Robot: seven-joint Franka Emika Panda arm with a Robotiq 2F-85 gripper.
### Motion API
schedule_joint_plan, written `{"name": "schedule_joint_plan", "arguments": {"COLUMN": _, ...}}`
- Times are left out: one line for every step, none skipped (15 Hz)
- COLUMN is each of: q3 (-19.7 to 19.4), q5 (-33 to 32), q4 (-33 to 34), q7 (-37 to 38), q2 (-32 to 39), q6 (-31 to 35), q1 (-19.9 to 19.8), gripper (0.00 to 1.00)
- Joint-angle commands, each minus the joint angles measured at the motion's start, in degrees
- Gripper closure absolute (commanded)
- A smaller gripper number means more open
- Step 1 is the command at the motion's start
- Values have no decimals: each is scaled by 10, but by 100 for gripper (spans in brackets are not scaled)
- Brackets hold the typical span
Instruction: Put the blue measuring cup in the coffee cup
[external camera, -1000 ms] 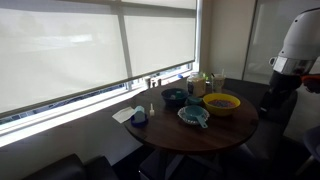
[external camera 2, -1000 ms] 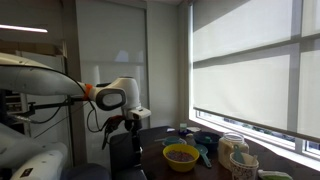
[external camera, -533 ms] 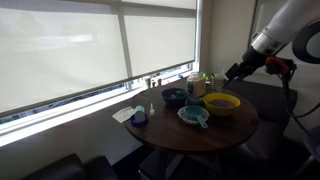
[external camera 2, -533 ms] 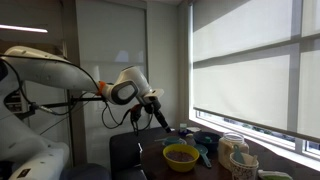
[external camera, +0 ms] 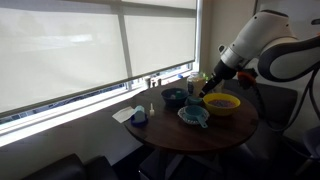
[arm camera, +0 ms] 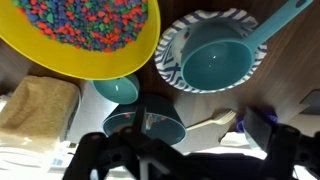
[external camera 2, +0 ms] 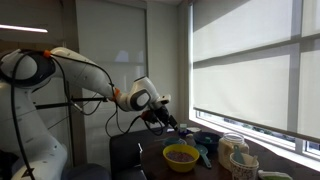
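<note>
My gripper [arm camera: 185, 140] hovered with its jaws apart and empty, since no grasp had begun. The blue measuring cup [arm camera: 220, 65] lay ahead of the jaws, offset toward the finger at the wrist view's right. It sat mouth-up in the striped dish [arm camera: 172, 50], its handle pointing away. The dark blue bowl [arm camera: 150, 122] sat off to one side of the jaws. I could see the coffee cup.

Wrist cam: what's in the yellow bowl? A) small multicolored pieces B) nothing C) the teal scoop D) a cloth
A: in the wrist view the yellow bowl is filled with small red, blue and green pieces.
</note>
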Motion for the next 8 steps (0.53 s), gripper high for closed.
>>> {"name": "schedule_joint_plan", "arguments": {"q3": -32, "q5": 23, "q4": 21, "q7": -52, "q2": 59, "q6": 20, "q1": 38, "gripper": 0}}
{"name": "schedule_joint_plan", "arguments": {"q3": -35, "q5": 23, "q4": 21, "q7": -56, "q2": 70, "q6": 22, "q1": 41, "gripper": 0}}
{"name": "schedule_joint_plan", "arguments": {"q3": -39, "q5": 25, "q4": 22, "q7": -60, "q2": 79, "q6": 22, "q1": 45, "gripper": 0}}
{"name": "schedule_joint_plan", "arguments": {"q3": -42, "q5": 25, "q4": 24, "q7": -62, "q2": 90, "q6": 25, "q1": 48, "gripper": 0}}
{"name": "schedule_joint_plan", "arguments": {"q3": -46, "q5": 28, "q4": 27, "q7": -65, "q2": 99, "q6": 28, "q1": 50, "gripper": 4}}
{"name": "schedule_joint_plan", "arguments": {"q3": -48, "q5": 30, "q4": 30, "q7": -63, "q2": 110, "q6": 34, "q1": 51, "gripper": 23}}
{"name": "schedule_joint_plan", "arguments": {"q3": -49, "q5": 29, "q4": 33, "q7": -55, "q2": 119, "q6": 41, "q1": 51, "gripper": 28}}
{"name": "schedule_joint_plan", "arguments": {"q3": -50, "q5": 30, "q4": 39, "q7": -47, "q2": 130, "q6": 48, "q1": 50, "gripper": 31}}
